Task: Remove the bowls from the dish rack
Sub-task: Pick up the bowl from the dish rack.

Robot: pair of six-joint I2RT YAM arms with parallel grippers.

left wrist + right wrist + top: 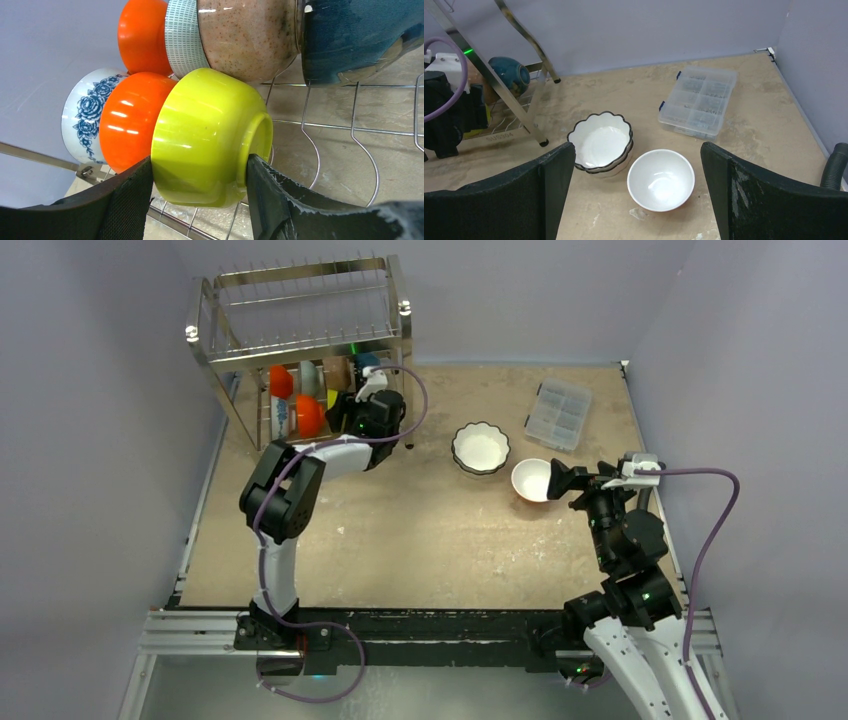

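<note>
On the lower tier of the steel wire dish rack (300,348), our left gripper (199,161) clasps a glossy yellow-green bowl (200,115). Next we must lift it clear of the adjoining orange bowl (127,120); our right gripper (637,149) gapes empty.

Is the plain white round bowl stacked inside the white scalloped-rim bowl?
No, the plain white round bowl sits on the tan table beside the white scalloped-rim bowl, not inside it.
</note>
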